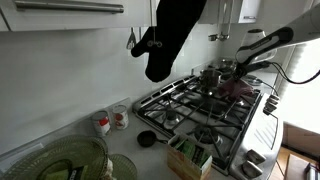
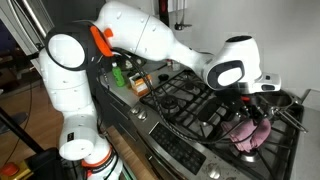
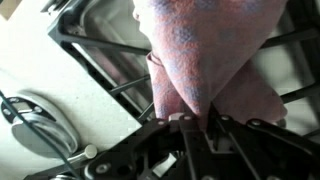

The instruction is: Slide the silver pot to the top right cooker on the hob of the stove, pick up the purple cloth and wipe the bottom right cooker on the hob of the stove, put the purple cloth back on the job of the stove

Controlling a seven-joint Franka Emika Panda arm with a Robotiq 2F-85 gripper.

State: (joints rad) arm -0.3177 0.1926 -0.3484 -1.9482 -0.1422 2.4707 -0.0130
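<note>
The purple cloth (image 2: 251,133) hangs long-axis down — its top pinched between the fingers (image 3: 184,135) — over the stove (image 2: 185,100), near a white wall (image 1: 70,70).

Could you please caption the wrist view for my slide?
The gripper, jaws shut on the cloth, holds it over the hob.

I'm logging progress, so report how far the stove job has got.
The silver pot sits at the stove's back corner, so the slide looks done. In hand: the gripper is shut on the purple cloth, which hangs over the grate beside the pot. Left: wipe there, then set the cloth down.
</note>
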